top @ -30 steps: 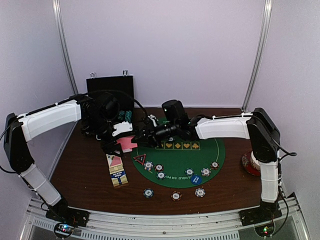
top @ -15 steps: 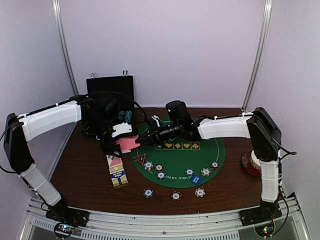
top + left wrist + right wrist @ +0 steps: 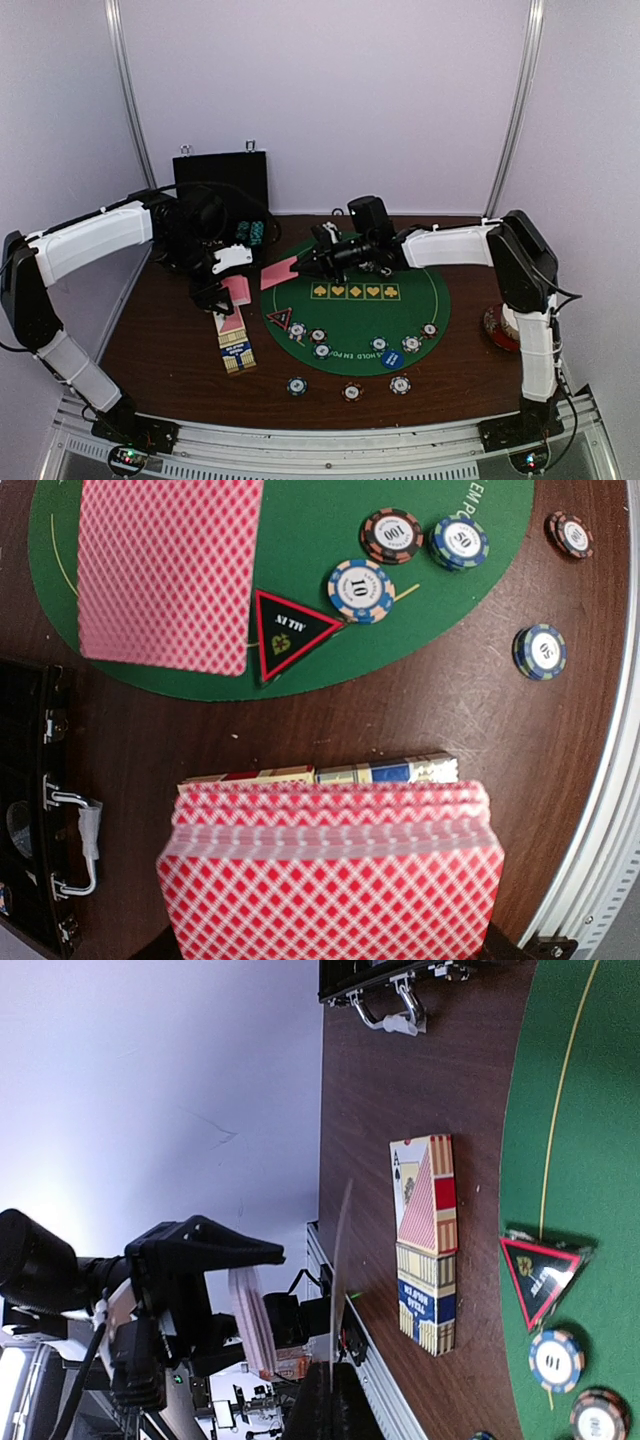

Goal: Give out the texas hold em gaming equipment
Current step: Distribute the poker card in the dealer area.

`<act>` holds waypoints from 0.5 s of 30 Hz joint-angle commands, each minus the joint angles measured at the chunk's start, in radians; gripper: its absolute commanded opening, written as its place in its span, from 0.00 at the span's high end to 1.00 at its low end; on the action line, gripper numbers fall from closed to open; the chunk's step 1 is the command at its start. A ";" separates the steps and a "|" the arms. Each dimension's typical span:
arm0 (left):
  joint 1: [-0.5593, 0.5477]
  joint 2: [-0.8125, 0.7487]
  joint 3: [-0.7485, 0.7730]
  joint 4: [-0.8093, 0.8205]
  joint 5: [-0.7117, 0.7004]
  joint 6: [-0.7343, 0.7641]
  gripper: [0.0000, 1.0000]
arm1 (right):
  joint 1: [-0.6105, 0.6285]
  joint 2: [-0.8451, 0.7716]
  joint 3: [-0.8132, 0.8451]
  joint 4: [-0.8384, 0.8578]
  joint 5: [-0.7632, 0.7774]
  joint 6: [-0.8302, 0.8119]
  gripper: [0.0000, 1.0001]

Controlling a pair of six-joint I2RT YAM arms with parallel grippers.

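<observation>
Brown wood makes up the table point(image 3: 160, 340), and a big round green mat point(image 3: 420, 310) lies on it. Poker chips point(image 3: 411, 343) sit in a curved row along the near side of the mat. Three more chips point(image 3: 351, 392) sit just off it on the wood. A blue button point(image 3: 392, 359) lies on the mat among them, and a black triangle marker point(image 3: 279, 318) lies near the mat's left edge. So much of the chip job looks done. Some teal chips point(image 3: 250, 233) wait by the black case point(image 3: 220, 190) at the back, so more may be left to hand out.

The card job looks like it has only just begun. No card can be seen lying flat on the mat. The left gripper point(image 3: 222, 292) is closed tight on the deck of pink-backed cards point(image 3: 330, 880) and holds it up near the card box point(image 3: 233, 345). The right gripper point(image 3: 315, 262) is pinched shut on one card point(image 3: 280, 273). That card hangs in the air over the far left edge of the mat, not far from the deck. It needs a spot to go down, and many more cards wait in the deck.
</observation>
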 commanded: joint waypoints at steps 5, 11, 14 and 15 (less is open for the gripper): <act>0.007 -0.032 0.030 -0.022 0.052 0.002 0.72 | 0.000 0.216 0.235 -0.180 0.052 -0.142 1.00; 0.007 -0.040 0.024 -0.028 0.065 0.006 0.73 | 0.000 0.283 0.364 -0.471 0.173 -0.349 0.91; 0.007 -0.038 0.024 -0.029 0.070 0.005 0.73 | 0.000 0.288 0.396 -0.562 0.218 -0.415 0.69; 0.008 -0.038 0.025 -0.030 0.071 0.006 0.73 | 0.001 0.277 0.395 -0.589 0.240 -0.433 0.60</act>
